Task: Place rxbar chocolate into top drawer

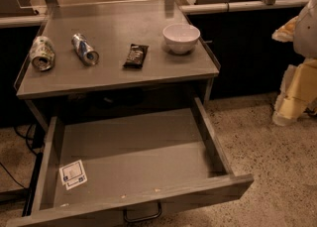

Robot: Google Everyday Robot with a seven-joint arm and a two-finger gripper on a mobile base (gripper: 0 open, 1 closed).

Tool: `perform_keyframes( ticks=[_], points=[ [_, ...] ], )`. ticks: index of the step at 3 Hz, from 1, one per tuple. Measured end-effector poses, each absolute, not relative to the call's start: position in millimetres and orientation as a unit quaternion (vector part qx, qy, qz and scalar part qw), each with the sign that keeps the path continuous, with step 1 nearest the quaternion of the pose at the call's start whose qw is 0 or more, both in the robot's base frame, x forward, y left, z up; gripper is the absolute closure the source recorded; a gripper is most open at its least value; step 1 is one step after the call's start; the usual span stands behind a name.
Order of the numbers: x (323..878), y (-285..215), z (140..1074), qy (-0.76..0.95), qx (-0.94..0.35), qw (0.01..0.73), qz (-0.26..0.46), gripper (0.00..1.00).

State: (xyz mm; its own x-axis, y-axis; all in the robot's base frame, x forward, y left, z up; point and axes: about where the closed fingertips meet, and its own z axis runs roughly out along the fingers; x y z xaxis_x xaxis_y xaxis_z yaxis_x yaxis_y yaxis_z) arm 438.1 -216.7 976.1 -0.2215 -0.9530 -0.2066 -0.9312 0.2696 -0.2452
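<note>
The rxbar chocolate (135,55) is a small flat dark bar. It lies on the grey counter top (114,80), between a silver can and a white bowl. The top drawer (133,171) is pulled wide open below the counter. It holds nothing but a white square sticker (73,174) at its front left. Its dark wire handle (142,215) shows at the bottom edge. My gripper (292,94) hangs at the far right of the view, above the floor. It is well to the right of the counter and the drawer and holds nothing that I can see.
Two crushed silver cans (42,52) (85,49) lie on the left of the counter. A white bowl (181,37) stands at the right rear. A rail (247,6) runs behind the counter. Speckled floor (277,171) lies to the right of the drawer.
</note>
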Motion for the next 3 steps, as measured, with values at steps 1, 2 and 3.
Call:
perform_keyframes(
  ticks=[1, 2, 3],
  points=[
    [445.7, -204.7, 988.1, 0.77, -0.613, 0.173, -0.039, 0.0],
    [445.8, -204.7, 988.1, 0.77, -0.613, 0.173, -0.039, 0.0],
    [455.5, -199.1, 979.3, 0.772, -0.609, 0.183, -0.019, 0.0]
  ],
)
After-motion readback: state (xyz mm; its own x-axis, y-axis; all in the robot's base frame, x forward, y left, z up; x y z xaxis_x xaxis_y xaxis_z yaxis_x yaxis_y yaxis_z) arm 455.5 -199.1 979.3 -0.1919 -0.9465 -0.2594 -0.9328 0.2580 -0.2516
